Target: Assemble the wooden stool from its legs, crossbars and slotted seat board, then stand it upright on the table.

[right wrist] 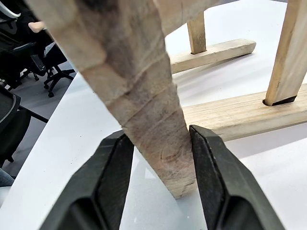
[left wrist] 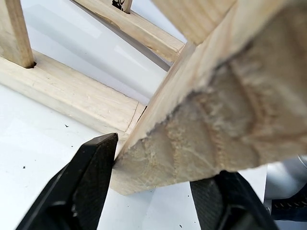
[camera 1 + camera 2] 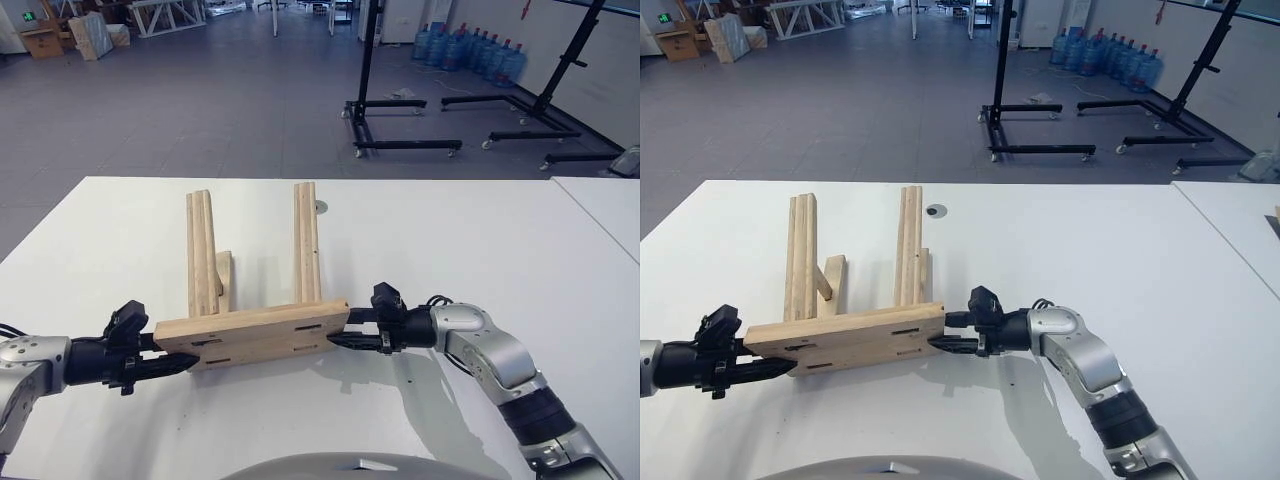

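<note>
Stool's seat board [image 3: 255, 335] is on edge, long axis crosswise, legs [image 3: 305, 240] pointing away. Left claw [image 3: 175, 365] pinches its left end, right claw [image 3: 340, 336] its right.

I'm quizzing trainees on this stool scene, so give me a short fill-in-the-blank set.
The left gripper and right gripper each clamp one end of the ____. The stool lies on its ____ on the table. Its legs point ____ from the robot.
Missing: seat board; side; away.
</note>
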{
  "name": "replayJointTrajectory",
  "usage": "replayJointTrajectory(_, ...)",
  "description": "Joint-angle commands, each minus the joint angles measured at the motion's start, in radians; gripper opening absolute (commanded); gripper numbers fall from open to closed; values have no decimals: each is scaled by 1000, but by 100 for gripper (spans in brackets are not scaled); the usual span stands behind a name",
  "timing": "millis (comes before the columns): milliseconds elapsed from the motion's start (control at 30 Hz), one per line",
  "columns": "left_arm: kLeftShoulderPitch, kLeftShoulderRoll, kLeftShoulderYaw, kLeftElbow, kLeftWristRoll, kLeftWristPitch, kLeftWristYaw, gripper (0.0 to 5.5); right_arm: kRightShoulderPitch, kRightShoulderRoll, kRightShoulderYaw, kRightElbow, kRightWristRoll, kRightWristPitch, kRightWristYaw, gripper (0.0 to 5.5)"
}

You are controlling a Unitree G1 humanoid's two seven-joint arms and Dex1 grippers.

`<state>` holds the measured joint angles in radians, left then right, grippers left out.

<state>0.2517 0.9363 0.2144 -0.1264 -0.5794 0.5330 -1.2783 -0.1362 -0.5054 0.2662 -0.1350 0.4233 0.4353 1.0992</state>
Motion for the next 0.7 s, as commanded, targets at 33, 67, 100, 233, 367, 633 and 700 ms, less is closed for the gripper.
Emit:
replayJointTrajectory(33, -42, -29, -11, -21, -60, 78, 16, 225, 50, -12, -37, -93, 87, 86, -8, 179)
replayJointTrajectory(67, -36, -29, -3, -59, -86, 101, 12, 225, 58, -8, -72, -140, 149, 141, -25, 178)
replayJointTrajectory(100, -37, -31, 17, -117, -142, 148, 18, 225, 61, -1, -120, -198, 244, 216, -56, 178)
replayJointTrajectory(233, -153, -44, 122, -263, -461, 398, 168, 215, -7, 25, -340, -323, 763, 448, -286, 178)
replayJointTrajectory(367, -312, -20, 151, -206, -891, 534, 432, 200, -53, 18, -419, -294, 1264, 372, -642, 178)
replayJointTrajectory(633, -713, -214, -44, 33, -1386, 276, 1354, 165, -121, 193, -432, -295, 1521, 66, -1224, 149)
replayJointTrajectory(700, -754, -294, -62, 68, -1392, 244, 1503, 161, -166, 227, -444, -243, 1468, 18, -1330, 148)
